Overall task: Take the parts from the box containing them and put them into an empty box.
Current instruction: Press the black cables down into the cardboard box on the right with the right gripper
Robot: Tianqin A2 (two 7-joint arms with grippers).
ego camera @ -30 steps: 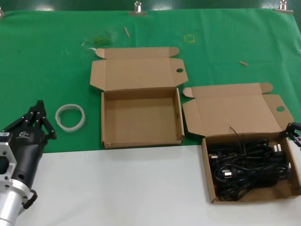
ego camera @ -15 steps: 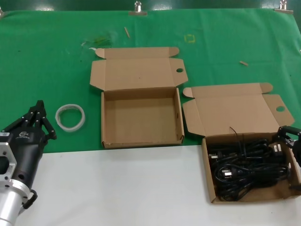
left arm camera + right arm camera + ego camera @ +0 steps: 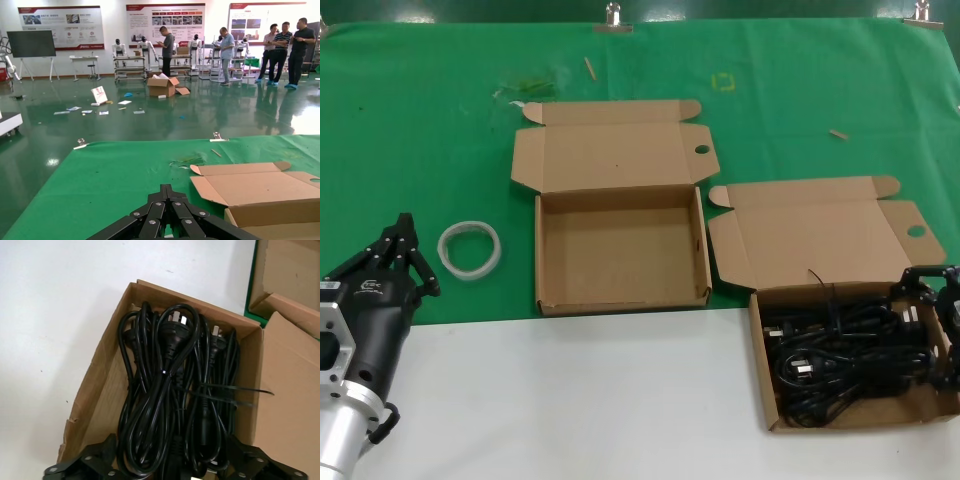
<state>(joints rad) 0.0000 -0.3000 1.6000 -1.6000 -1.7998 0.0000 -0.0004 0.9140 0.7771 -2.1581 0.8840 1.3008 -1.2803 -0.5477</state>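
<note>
The parts, black power cords (image 3: 840, 345), lie bundled in the box containing them (image 3: 758, 365) at the front right, on the white tabletop. My right gripper (image 3: 932, 325) is over that box's right end, open, with one finger on either side of the cords (image 3: 165, 400) and not closed on them. In the right wrist view the right gripper (image 3: 172, 450) straddles the bundle inside the carton wall (image 3: 95, 385). The empty box (image 3: 620, 250) sits in the middle on the green cloth, its lid open. My left gripper (image 3: 404, 222) is parked at the front left, shut, empty (image 3: 166, 189).
A white translucent ring (image 3: 469, 249) lies on the green cloth between the left gripper and the empty box. Both cartons' lid flaps (image 3: 615, 150) (image 3: 820, 230) lie open toward the back. Small scraps (image 3: 837, 133) and metal clips (image 3: 613, 18) sit near the far edge.
My right gripper has come in from the right edge and now sits farther left, over the right end of the cord box. The left arm has not moved.
</note>
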